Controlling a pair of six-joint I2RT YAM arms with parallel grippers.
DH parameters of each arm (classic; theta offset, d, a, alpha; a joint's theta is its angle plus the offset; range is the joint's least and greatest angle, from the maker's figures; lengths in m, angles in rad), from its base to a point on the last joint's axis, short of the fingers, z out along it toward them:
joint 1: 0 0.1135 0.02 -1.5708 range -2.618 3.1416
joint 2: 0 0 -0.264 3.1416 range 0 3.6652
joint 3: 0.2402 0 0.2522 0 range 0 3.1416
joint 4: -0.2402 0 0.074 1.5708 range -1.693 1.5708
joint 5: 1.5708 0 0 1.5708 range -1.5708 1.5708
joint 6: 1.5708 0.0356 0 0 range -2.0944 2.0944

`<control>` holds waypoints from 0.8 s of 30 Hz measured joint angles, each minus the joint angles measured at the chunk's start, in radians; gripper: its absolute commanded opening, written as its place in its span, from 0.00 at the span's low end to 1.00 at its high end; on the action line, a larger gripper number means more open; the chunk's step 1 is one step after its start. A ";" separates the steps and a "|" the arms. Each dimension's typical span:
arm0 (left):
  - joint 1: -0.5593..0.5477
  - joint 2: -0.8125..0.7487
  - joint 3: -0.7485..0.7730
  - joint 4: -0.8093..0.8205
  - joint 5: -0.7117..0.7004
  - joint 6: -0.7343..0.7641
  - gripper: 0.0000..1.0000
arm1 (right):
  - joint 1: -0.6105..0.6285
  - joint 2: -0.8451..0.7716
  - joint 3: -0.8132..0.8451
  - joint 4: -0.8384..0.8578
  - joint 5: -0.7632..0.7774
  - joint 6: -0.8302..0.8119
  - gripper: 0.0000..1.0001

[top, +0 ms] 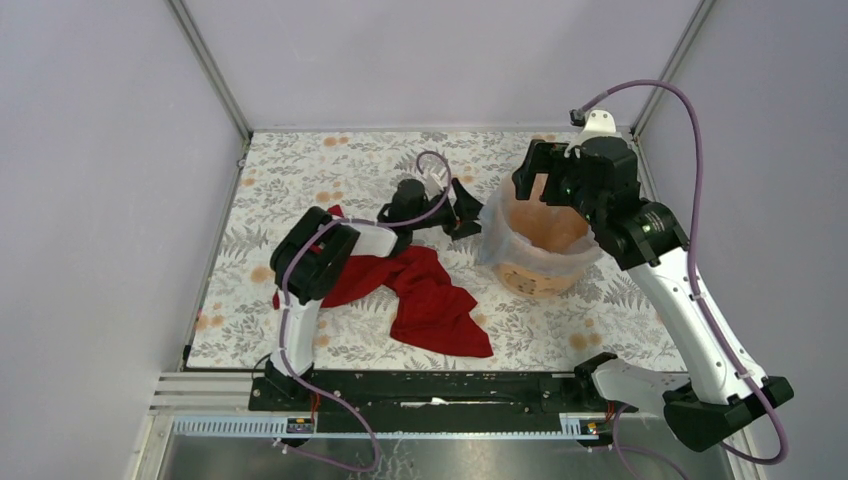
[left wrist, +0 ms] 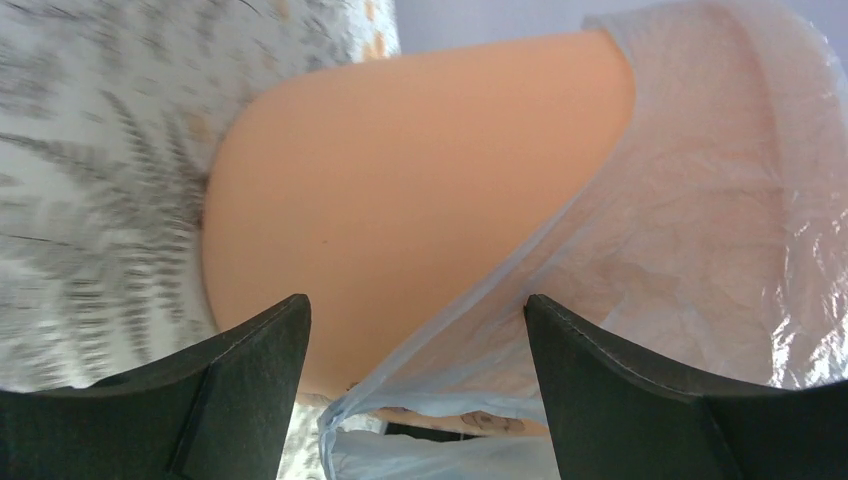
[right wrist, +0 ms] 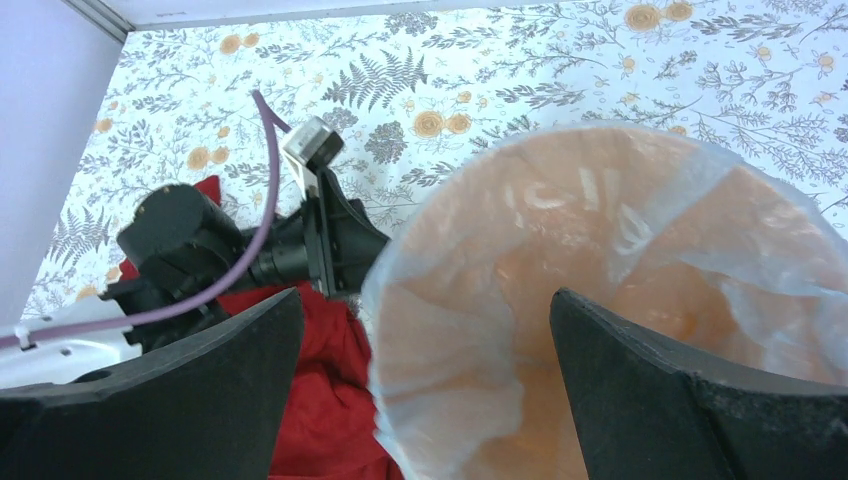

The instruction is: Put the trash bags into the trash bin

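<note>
The orange bucket (top: 540,281) stands upright at the table's right middle. The pale-blue film bag (top: 493,228) lies inside it, with its edge hanging over the rim on the left side. My left gripper (top: 463,216) is open and low beside the bucket's left side. In the left wrist view the left gripper (left wrist: 415,305) faces the bucket's orange wall (left wrist: 400,170), with the bag's hanging film (left wrist: 700,230) between and right of the jaws. My right gripper (top: 533,176) is open above the bucket's far-left rim. In the right wrist view the right gripper (right wrist: 425,297) straddles the bag's rim fold (right wrist: 600,230), holding nothing.
A large red cloth (top: 430,295) lies crumpled left of the bucket, under the left arm; it also shows in the right wrist view (right wrist: 320,400). The left arm's wrist and purple cable (right wrist: 200,240) sit close to the bucket's left side. Grey walls enclose the floral table (top: 300,170).
</note>
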 measured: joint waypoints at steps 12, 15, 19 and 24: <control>-0.205 0.134 0.115 0.129 -0.031 -0.104 0.80 | 0.000 -0.023 0.002 -0.001 -0.010 0.019 1.00; -0.237 0.162 0.147 0.130 -0.038 -0.114 0.79 | 0.000 -0.032 0.002 -0.002 -0.010 0.019 1.00; -0.243 0.161 0.142 0.130 -0.044 -0.113 0.80 | 0.000 -0.041 0.003 -0.010 -0.009 0.018 1.00; -0.126 0.183 0.196 0.117 -0.037 -0.141 0.80 | 0.000 -0.053 0.016 -0.025 -0.009 0.018 1.00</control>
